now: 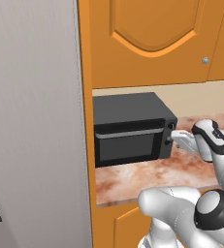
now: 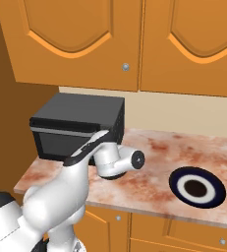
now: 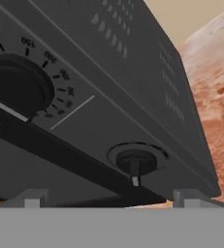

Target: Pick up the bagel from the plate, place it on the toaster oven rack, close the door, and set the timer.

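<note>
Orange cabinets (image 2: 75, 39) hang over a mottled reddish stone counter (image 2: 149, 167). A black toaster oven (image 1: 130, 128) sits at the counter's left end, its door (image 1: 128, 145) shut. The white plate (image 2: 197, 188) with a navy ring lies near the counter's front edge, well right. The gripper (image 1: 170, 139), jaws wide and empty, hovers at the oven's lower dial (image 3: 135, 160).

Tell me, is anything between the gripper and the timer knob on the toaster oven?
Nothing visible stands in the way. The open gripper sits right at the control panel on the toaster oven, and the smaller knob lies just ahead between its fingertips, with only bare panel around it. The door looks closed.
</note>
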Motion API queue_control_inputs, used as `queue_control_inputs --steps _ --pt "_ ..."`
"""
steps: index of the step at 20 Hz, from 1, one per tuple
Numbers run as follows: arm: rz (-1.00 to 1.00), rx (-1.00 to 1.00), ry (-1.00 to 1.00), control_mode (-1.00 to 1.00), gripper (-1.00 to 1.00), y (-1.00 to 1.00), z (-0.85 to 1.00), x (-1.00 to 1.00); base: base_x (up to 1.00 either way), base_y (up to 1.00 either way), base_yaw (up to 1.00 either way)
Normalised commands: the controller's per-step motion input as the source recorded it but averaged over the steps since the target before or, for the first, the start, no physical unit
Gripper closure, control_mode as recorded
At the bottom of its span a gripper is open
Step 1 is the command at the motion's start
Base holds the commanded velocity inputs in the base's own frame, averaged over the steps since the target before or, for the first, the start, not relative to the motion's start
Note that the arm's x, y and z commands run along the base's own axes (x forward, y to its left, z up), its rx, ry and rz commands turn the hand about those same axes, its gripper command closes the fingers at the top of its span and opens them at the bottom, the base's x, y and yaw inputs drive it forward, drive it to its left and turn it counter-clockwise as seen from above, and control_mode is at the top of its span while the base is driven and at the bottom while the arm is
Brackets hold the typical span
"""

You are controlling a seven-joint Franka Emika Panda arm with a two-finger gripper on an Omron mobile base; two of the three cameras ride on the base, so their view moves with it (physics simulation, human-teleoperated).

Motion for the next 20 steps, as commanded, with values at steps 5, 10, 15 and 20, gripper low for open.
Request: queue_control_inputs --steps 5,10,15,20 --pt "0.00 0.00 0.00 -1.00 -1.00 0.00 -0.03 0.15 0.00 0.00 0.00" --pt "0.00 0.00 0.00 -1.00 -1.00 0.00 -0.12 0.13 0.00 0.00 0.00" --pt "0.00 0.00 0.02 -1.00 -1.00 0.00 -0.28 0.03 0.00 0.00 0.00" --pt "0.00 0.00 0.01 -1.00 -1.00 0.00 -0.15 0.09 0.00 0.00 0.00"
